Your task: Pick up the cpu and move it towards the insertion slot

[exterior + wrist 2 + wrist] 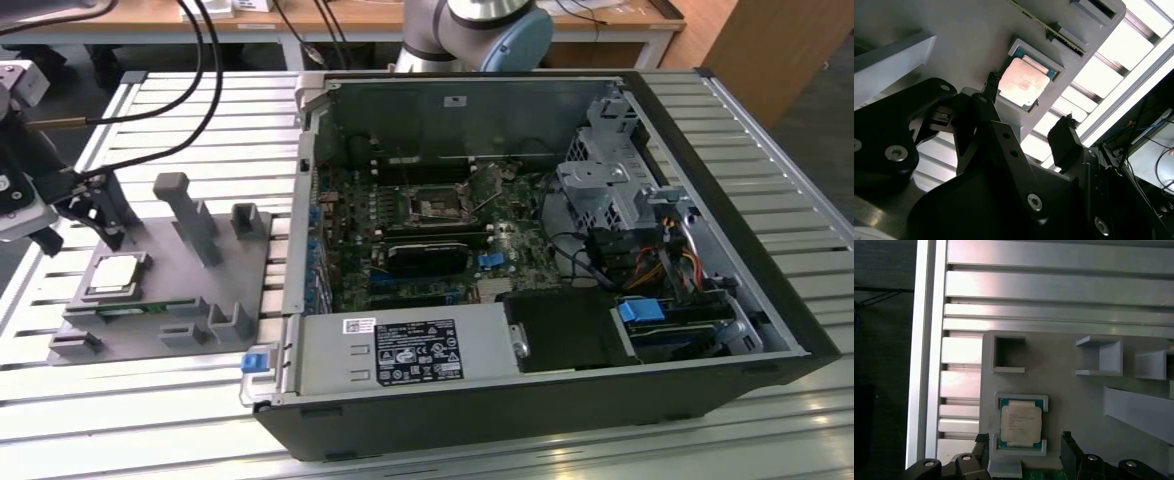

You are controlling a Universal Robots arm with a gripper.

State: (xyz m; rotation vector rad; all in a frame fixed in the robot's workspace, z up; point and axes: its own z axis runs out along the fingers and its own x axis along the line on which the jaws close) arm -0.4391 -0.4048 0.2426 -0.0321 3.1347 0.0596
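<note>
In the exterior view the arm's wrist end is cut off by the frame's left edge. The dark gripper parts there blend together, so the fingers are hard to separate. The arm's base (474, 25) is likewise cropped at the top. The wrist views tell more. The gripper (1024, 440) stands wide open, and in the first wrist view its two black fingers (1067, 440) spread to either side of the cpu (1021, 422), gripping nothing (whether the tips touch the pocket's walls cannot be told). The cpu lies flat, silvery top up, in a square raised pocket of the grey fixture (1069, 390). In the second wrist view its top is washed to a pale pink glare. A thin green memory strip (1041, 474) just beside the pocket is mostly in view. The fixture rests on a table (747, 100) of ribbed aluminium slats, toward the exterior view's left. An open black computer case (534, 410) stands beside it on the exterior view's right. The insertion slot (438, 205) on the motherboard inside sits well apart from the cpu. Black cables (211, 55) trail across the slats, and wooden benches (134, 15) stand behind.
</note>
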